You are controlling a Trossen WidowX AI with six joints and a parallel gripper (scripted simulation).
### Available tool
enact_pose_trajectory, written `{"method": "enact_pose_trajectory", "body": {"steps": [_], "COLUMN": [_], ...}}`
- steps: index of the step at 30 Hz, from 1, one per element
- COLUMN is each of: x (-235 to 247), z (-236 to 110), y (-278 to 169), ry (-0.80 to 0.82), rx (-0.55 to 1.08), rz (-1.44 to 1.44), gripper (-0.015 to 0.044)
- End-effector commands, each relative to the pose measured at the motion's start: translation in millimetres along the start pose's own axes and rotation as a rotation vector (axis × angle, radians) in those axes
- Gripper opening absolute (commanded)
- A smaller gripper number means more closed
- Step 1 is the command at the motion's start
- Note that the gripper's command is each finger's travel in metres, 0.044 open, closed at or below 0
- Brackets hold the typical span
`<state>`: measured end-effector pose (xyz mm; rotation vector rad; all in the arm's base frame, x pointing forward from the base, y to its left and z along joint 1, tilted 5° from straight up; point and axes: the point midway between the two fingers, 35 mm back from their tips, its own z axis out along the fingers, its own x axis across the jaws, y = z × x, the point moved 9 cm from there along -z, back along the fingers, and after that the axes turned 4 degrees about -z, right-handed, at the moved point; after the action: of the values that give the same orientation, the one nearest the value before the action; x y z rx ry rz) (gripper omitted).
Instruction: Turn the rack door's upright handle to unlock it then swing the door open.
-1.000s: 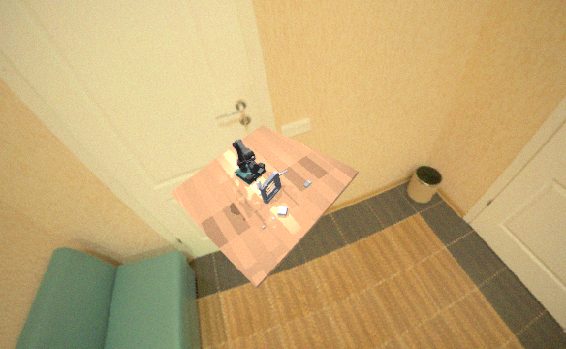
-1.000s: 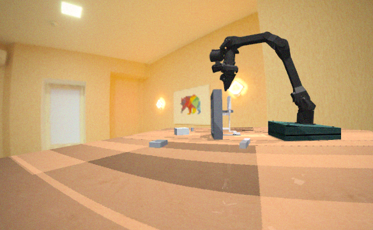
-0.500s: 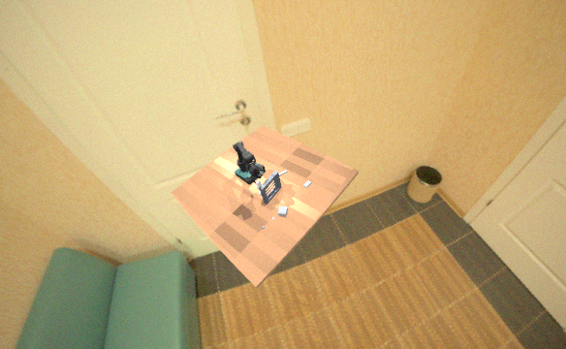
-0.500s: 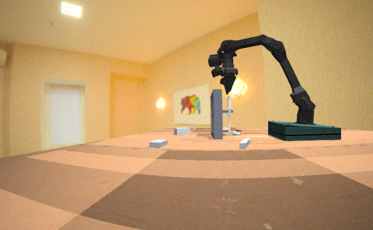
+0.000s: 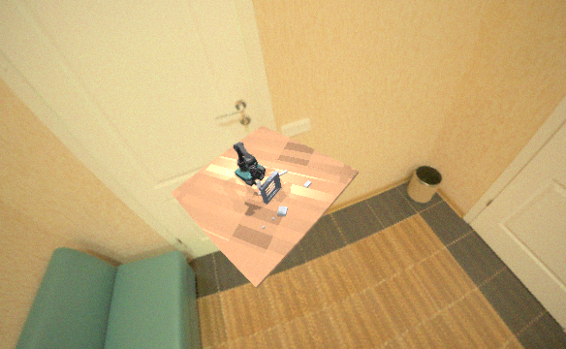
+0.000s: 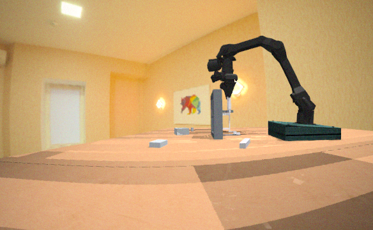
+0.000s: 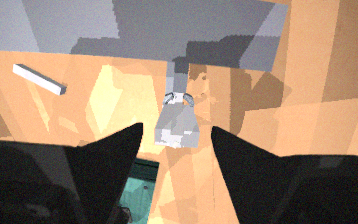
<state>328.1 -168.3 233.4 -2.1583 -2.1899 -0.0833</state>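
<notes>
Two black fingers of the gripper (image 5: 259,179) (image 6: 228,96) (image 7: 177,128) stand apart, pointing down above the pale upright handle (image 5: 259,185) (image 6: 228,119) (image 7: 176,125), clamped on nothing. In the wrist view, the handle's top appears between the fingertips, with space on both sides. The handle stands on the arm's side of the gray rack door assembly (image 5: 265,193) (image 6: 218,115) (image 7: 130,30), which is upright on the wooden table (image 5: 256,271) (image 6: 110,198). A slim pale bar (image 5: 283,173) (image 6: 244,143) (image 7: 39,79) lies near the assembly; two pale blocks lie beyond its other side. The black arm (image 5: 245,156) (image 6: 261,41) arches over from its dark green base (image 5: 240,175) (image 6: 308,133) (image 7: 142,192). The fingertips do not touch the handle.
</notes>
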Motion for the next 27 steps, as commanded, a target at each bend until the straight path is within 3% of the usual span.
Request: {"method": "enact_pose_trajectory", "body": {"steps": [1,21,27], "x": [1,4,4], "z": [5,36,36], "y": [0,-1,-1], "ry": [-0.01,-0.041,-0.041], "rx": [0.005,0.025,0.025], "rz": [0.004,0.01,0.01], "gripper": [0.0281,0.0281,0.0124]}}
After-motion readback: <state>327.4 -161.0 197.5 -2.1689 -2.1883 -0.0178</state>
